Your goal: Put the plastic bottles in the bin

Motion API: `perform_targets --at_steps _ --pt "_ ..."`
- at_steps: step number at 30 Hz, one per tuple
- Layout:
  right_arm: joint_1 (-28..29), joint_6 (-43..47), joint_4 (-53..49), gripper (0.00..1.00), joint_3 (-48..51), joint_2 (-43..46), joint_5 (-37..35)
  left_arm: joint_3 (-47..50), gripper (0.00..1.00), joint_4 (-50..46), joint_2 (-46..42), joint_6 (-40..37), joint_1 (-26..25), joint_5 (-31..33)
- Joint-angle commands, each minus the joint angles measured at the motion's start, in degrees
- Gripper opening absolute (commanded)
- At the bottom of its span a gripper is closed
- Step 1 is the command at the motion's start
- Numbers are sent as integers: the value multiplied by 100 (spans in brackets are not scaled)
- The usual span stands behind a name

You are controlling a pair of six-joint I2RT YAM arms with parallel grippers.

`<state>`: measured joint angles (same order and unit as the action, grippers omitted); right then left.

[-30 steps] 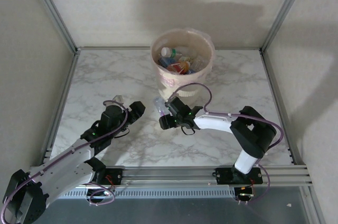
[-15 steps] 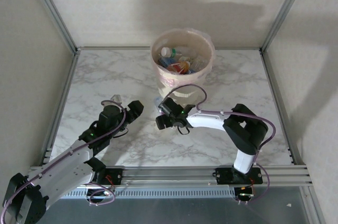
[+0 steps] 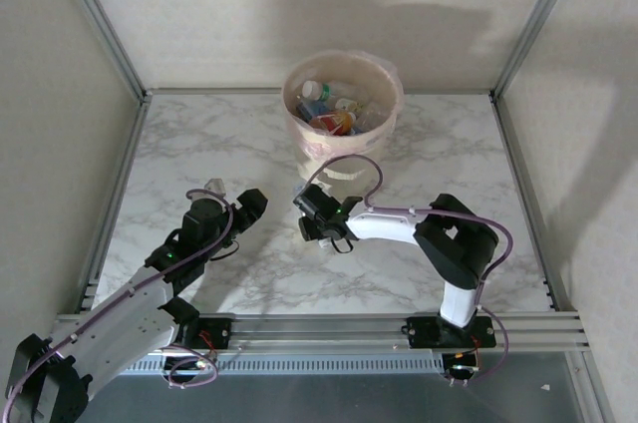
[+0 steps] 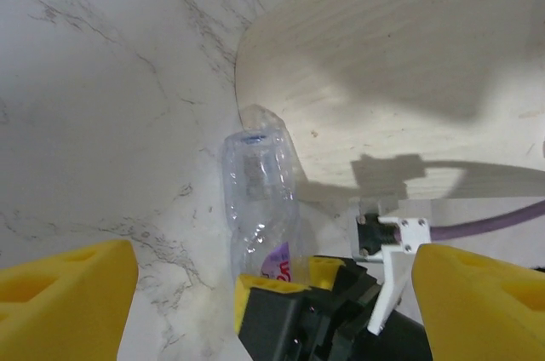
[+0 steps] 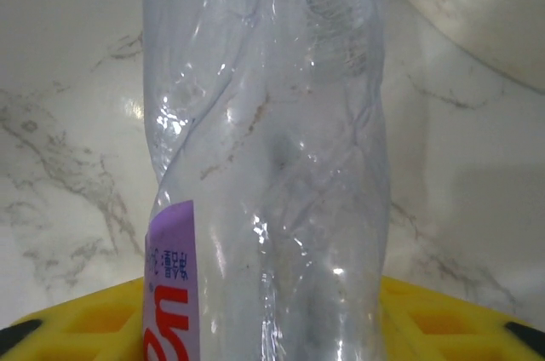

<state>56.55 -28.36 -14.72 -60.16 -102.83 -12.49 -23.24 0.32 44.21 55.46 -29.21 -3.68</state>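
Note:
The bin (image 3: pixel 395 96) stands at the back middle of the table, with several plastic bottles (image 3: pixel 334 116) piled inside. Just in front of its base, my right gripper (image 3: pixel 308 209) is shut on a clear crumpled plastic bottle (image 5: pixel 272 123) with a purple label. Its yellow pads (image 5: pixel 443 323) press both sides of the bottle's lower part. In the left wrist view this bottle (image 4: pixel 260 199) reaches from the right gripper (image 4: pixel 294 274) toward the bin wall (image 4: pixel 409 63). My left gripper (image 3: pixel 249 206) is open to the left of it, and its yellow fingers (image 4: pixel 68 293) hold nothing.
The marble table (image 3: pixel 199 144) is framed by metal posts (image 3: pixel 100 24) and beige walls on three sides. The right arm's purple cable (image 3: pixel 359 169) loops up in front of the bin. The bin's curved base (image 5: pixel 477 12) lies close behind the held bottle.
My right gripper has slid a little left along the bin's base and closed on the clear bottle. The left arm has drifted slightly left and stays open.

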Motion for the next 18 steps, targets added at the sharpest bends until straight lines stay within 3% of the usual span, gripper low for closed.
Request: perform_targets --at_steps 1,6,10,14,18 --pt "284 -136 -225 48 212 603 -164 -107 84 -121 -60 -128 73 -53" --pt "879 -161 -609 46 88 1524 -422 -177 84 -186 -125 -113 108 63" --pt "1134 -18 -1297 44 -593 2201 -817 -366 84 -245 -191 -61 153 177" --pt "1000 459 -1926 45 -1758 2537 -1414 -572 84 -322 -215 -36 170 268" --pt "239 1211 -2199 45 -3045 2317 -1516 -657 84 -321 -224 -8 177 246"
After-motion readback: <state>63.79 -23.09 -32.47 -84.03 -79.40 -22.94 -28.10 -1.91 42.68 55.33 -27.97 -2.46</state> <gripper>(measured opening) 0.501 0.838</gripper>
